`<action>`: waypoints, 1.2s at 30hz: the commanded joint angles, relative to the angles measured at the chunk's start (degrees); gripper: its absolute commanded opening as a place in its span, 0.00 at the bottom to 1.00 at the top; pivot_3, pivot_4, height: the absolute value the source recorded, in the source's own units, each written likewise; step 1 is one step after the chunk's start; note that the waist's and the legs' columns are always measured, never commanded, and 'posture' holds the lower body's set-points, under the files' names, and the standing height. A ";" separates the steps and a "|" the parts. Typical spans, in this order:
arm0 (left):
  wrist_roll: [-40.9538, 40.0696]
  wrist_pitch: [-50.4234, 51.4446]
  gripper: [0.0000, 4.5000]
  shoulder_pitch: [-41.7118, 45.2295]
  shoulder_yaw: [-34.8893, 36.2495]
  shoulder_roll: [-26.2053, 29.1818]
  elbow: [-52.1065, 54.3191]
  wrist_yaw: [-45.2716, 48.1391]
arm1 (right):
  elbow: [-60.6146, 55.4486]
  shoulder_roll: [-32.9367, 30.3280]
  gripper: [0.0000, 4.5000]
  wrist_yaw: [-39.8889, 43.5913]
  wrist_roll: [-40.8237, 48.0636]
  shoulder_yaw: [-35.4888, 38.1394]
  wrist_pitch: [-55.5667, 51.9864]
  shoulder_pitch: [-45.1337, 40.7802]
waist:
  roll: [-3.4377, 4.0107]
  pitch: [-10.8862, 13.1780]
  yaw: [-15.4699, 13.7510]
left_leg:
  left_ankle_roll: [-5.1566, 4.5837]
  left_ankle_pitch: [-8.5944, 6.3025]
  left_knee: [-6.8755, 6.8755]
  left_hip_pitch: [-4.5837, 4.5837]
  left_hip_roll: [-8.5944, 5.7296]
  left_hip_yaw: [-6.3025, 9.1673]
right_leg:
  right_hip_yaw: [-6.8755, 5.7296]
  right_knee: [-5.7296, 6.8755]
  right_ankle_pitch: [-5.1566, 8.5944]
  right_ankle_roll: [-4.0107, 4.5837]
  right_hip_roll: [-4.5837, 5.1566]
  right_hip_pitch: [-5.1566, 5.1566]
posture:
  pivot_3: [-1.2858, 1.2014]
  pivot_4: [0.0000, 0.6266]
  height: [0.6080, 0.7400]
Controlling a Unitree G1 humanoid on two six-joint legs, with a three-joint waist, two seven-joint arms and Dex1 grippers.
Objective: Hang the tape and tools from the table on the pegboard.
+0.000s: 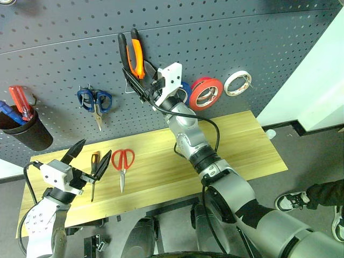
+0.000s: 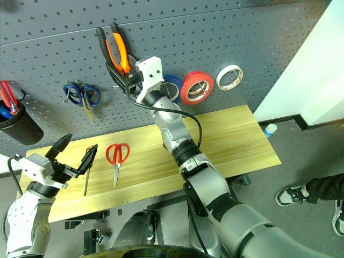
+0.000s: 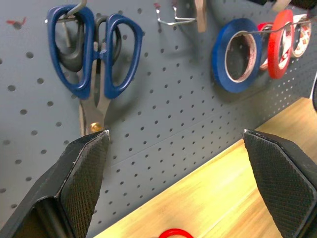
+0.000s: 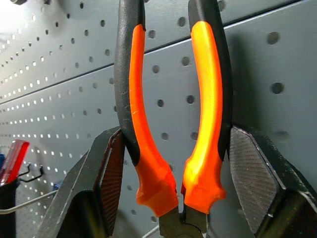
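Pliers | clamped in right gripper against pegboard, beside red tape | step: hanging | next: seat handles over hook, release | left gripper spread wide

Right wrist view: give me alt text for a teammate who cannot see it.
The right gripper is shut on the pliers, its black fingers pressing the outsides of both orange-and-black handles, which point up against the dark grey pegboard.
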State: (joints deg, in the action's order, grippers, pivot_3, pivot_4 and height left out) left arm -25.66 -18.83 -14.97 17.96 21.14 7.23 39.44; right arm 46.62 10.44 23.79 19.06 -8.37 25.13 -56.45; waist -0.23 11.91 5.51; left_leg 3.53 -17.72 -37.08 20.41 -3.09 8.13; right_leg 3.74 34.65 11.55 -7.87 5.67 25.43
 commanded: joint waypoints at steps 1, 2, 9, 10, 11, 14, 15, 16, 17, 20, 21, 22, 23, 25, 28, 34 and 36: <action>0.20 -0.77 1.00 -0.70 -0.56 0.11 1.43 0.79 | -1.02 10.51 0.61 0.81 0.51 1.00 3.81 -5.46 | 0.00 0.00 0.01 | 0.00 0.00 0.01 0.00 0.00 0.00 | 0.00 0.00 0.00 0.00 0.00 0.00 | 0.52 0.35 0.98; 0.05 -1.33 1.00 -0.72 -0.74 -0.08 1.28 1.11 | -1.26 10.56 0.61 1.06 0.63 1.04 4.07 -5.78 | 0.01 0.00 0.02 | 0.00 0.00 0.01 0.00 0.00 0.00 | 0.00 0.00 0.00 0.00 0.00 0.00 | 0.52 0.35 0.98; -6.55 -4.84 1.00 0.49 -0.07 -3.62 1.01 4.60 | -2.73 10.88 0.61 2.61 1.18 1.00 5.10 -6.75 | 0.01 0.01 -0.07 | 0.00 0.00 0.00 0.01 0.00 0.00 | 0.00 -0.02 0.00 0.00 0.00 0.00 | 0.52 0.35 0.98; -6.56 -5.00 1.00 0.73 0.02 -3.68 0.70 4.86 | -2.68 10.92 0.61 2.80 1.28 1.05 5.17 -6.91 | 0.01 0.01 -0.06 | 0.00 0.00 0.00 0.01 0.00 0.00 | 0.00 -0.02 0.00 0.00 0.00 0.00 | 0.52 0.34 0.98; -6.22 -5.62 1.00 1.04 0.23 -3.83 0.30 4.84 | -2.56 10.94 0.61 3.00 1.32 1.08 5.25 -7.06 | 0.01 0.01 -0.05 | 0.00 0.00 0.00 0.01 0.01 0.01 | 0.00 -0.01 0.00 0.00 0.00 0.00 | 0.52 0.34 0.98; -5.60 -6.69 1.00 1.59 0.60 -4.00 -0.76 4.55 | -1.83 11.04 0.61 3.44 1.43 1.27 5.54 -7.59 | 0.01 0.01 -0.05 | 0.00 0.00 0.00 0.00 0.01 0.00 | 0.00 -0.01 0.00 0.00 0.00 0.00 | 0.52 0.34 0.98; -5.55 -7.09 1.00 1.71 0.73 -4.09 -1.15 4.53 | -1.41 11.11 0.61 3.53 1.42 1.35 5.74 -7.79 | 0.01 0.01 -0.04 | 0.00 0.00 0.00 0.01 0.01 0.00 | 0.00 -0.02 0.00 0.00 0.00 0.00 | 0.53 0.34 0.98; -5.57 -7.51 1.00 1.78 0.82 -4.17 -1.48 4.56 | -1.00 11.18 0.61 3.63 1.38 1.40 5.89 -7.98 | 0.01 0.01 -0.04 | 0.00 0.00 0.01 0.01 0.01 0.00 | 0.00 -0.03 0.00 0.00 0.00 0.00 | 0.53 0.34 0.98; -5.49 -7.95 1.00 1.84 0.95 -4.23 -1.82 4.53 | -0.30 11.23 0.61 3.68 1.23 1.46 6.09 -8.33 | 0.01 0.01 -0.04 | 0.00 0.00 0.01 0.01 0.01 0.00 | 0.00 -0.03 0.00 0.00 0.00 0.00 | 0.53 0.34 0.98; -5.44 -9.05 1.00 2.08 1.22 -4.36 -2.75 4.55 | 2.11 11.37 0.61 3.83 0.96 1.83 6.42 -9.44 | 0.01 0.01 -0.03 | 0.00 0.00 0.02 0.01 0.01 0.00 | 0.00 -0.04 0.00 0.00 0.00 0.00 | 0.53 0.33 0.98; -5.39 -9.63 1.00 2.26 1.42 -4.51 -3.11 4.41 | 3.09 11.45 0.61 3.93 0.90 2.01 6.56 -9.81 | 0.01 0.01 -0.05 | 0.00 0.00 0.02 0.01 0.01 0.00 | 0.00 -0.04 0.00 0.00 0.00 0.00 | 0.53 0.33 0.98; -5.49 -10.25 1.00 2.49 1.60 -4.67 -3.48 4.36 | 4.21 11.54 0.61 4.00 0.72 2.17 6.85 -10.16 | 0.01 0.01 -0.08 | 0.00 0.00 0.02 0.01 0.01 0.00 | 0.00 -0.04 0.00 0.00 -0.01 0.00 | 0.53 0.33 0.98; -5.56 -10.70 1.00 2.66 1.69 -4.75 -3.76 4.32 | 5.01 11.61 0.61 4.07 0.59 2.32 7.15 -10.41 | 0.01 0.01 -0.07 | 0.00 0.00 0.02 0.01 0.01 0.00 | 0.00 -0.04 0.00 0.00 -0.01 0.00 | 0.53 0.33 0.98; -5.71 -11.29 1.00 2.97 1.78 -4.92 -4.28 4.21 | 7.03 11.71 0.61 4.14 0.18 2.64 7.93 -11.10 | 0.01 0.01 -0.11 | 0.00 0.00 0.02 0.01 0.01 0.00 | 0.00 -0.05 0.00 0.00 0.00 0.00 | 0.53 0.33 0.98; -5.83 -11.99 1.00 3.49 1.96 -5.21 -4.88 4.33 | 9.53 11.77 0.61 4.31 -0.11 3.23 8.79 -12.22 | 0.01 0.01 -0.11 | 0.00 0.00 0.03 0.02 0.01 0.00 | 0.00 -0.06 0.00 0.00 -0.01 0.00 | 0.53 0.33 0.98; -5.75 -14.12 1.00 5.61 2.53 -5.74 -6.52 3.90 | 13.32 11.76 0.61 4.44 -1.66 3.68 10.31 -12.80 | 0.01 0.01 -0.09 | 0.00 0.00 0.04 0.02 0.01 0.00 | 0.00 -0.06 0.00 0.00 -0.01 0.00 | 0.53 0.33 0.98; -6.63 -13.80 1.00 5.97 2.24 -5.68 -6.33 4.36 | 14.39 11.65 0.61 4.33 -2.11 3.89 10.69 -12.74 | 0.00 0.00 -0.10 | 0.00 0.00 0.04 0.02 0.01 0.00 | 0.00 -0.06 0.00 0.00 -0.01 0.00 | 0.53 0.33 0.98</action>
State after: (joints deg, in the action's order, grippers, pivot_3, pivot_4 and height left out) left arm -31.28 -31.49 -8.99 19.12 15.45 0.09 43.59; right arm 61.84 12.07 28.01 17.47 -5.19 33.72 -66.16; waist -0.22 11.92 5.41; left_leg 3.53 -17.72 -37.04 20.43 -3.08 8.13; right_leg 3.74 34.59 11.55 -7.87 5.67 25.43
